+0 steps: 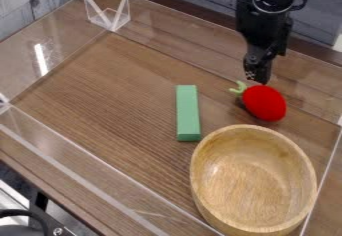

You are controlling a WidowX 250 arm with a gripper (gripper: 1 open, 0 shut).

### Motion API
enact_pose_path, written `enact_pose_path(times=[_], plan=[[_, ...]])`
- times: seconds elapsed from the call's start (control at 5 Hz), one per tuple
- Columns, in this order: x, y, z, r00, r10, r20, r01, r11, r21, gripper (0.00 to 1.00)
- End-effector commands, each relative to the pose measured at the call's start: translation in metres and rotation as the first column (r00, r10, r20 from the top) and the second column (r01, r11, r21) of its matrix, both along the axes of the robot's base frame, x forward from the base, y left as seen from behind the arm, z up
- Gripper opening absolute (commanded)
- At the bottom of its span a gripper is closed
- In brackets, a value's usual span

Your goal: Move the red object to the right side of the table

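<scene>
So the red strawberry (266,103) was sitting on the right side of the table (114,90), leafy tip pointing up and to the left. My gripper (258,78) was just past it on the far side, jaws apart, nothing clamped between them. Nearer the camera was the round wooden bowl (254,180), close to the berry, and the green block (189,113) lay off to the left. Way over in the far left area stood a clear wire-like thing (110,12).
</scene>
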State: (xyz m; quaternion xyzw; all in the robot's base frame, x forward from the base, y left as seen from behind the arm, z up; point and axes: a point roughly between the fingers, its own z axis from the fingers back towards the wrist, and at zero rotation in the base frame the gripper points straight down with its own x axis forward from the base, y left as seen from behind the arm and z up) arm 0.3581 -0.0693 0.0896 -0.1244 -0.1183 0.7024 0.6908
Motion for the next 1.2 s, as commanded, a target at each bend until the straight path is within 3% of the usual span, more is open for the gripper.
enact_pose_path(times=[0.0,0.2,0.6,1.0], plan=[[0.011,0.001,0.015,0.999,0.000,0.051,0.000,1.000,0.001,1.00],[0.017,0.005,0.011,0.999,0.007,0.041,-0.007,1.000,0.011,1.00],[0.019,0.017,0.009,0.993,-0.113,0.019,0.112,0.993,0.026,1.00],[0.018,0.012,0.011,0.996,-0.094,0.000,0.094,0.995,0.039,1.00]])
